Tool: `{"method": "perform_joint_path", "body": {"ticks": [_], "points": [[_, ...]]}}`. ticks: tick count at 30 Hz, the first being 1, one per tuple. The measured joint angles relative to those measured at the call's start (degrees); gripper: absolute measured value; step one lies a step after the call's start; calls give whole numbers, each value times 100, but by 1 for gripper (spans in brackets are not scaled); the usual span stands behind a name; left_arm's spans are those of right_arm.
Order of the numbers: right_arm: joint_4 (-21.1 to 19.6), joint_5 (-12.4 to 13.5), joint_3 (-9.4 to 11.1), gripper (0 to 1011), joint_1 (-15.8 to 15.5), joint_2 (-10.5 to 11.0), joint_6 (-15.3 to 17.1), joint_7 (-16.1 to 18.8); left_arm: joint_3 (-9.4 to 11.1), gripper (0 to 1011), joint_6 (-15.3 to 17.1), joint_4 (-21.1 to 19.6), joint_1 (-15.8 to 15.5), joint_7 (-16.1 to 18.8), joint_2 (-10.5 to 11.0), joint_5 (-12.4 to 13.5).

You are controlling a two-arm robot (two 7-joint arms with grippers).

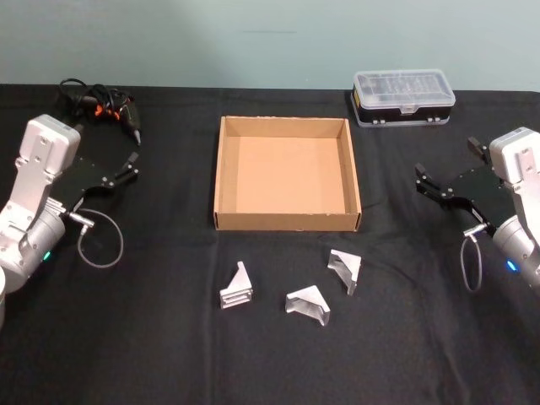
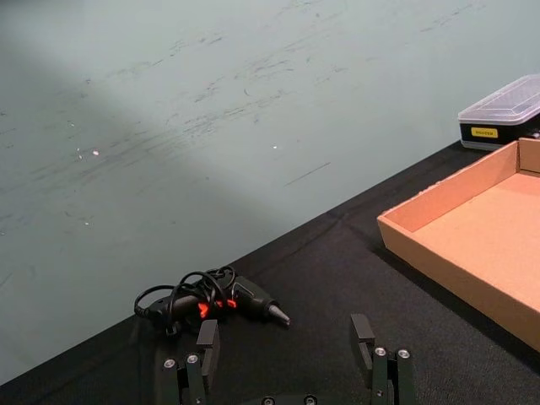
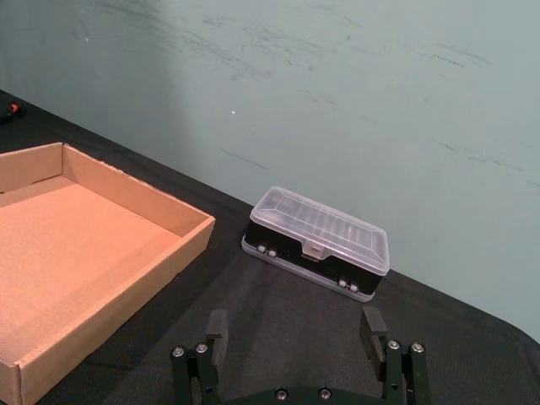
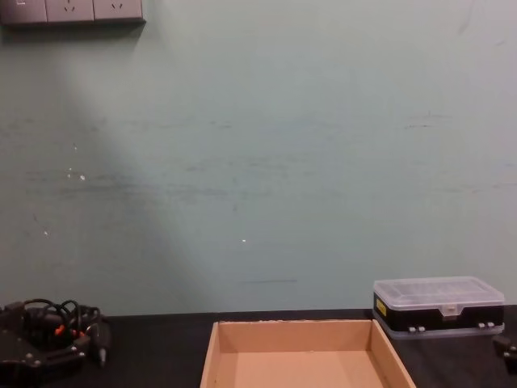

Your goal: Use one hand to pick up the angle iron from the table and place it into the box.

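The left gripper (image 2: 284, 329) hung released, fingers spread, above bare black table (image 1: 169, 354) at 9 o'clock from the box (image 1: 218, 169). The right gripper (image 3: 294, 325), likewise spread and holding nothing, sat at 3 o'clock. Three angle irons (image 1: 308, 305) lay at 6 o'clock, just off the box's near wall, with open table around them. A corded tool (image 1: 114, 110) lay at 10 o'clock and a clear-lidded case (image 1: 403, 97) at 1 o'clock.

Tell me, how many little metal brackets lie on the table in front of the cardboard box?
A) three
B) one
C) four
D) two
A: three angle irons lie apart from one another on the table, all on the robot's side of the box.
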Motion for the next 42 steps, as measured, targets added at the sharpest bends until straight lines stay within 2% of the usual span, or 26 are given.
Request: {"method": "perform_joint_path", "body": {"ticks": [42], "points": [[0, 0, 0, 1000, 0, 0, 0, 0, 0, 1011, 0, 0, 0, 0, 0, 0]]}}
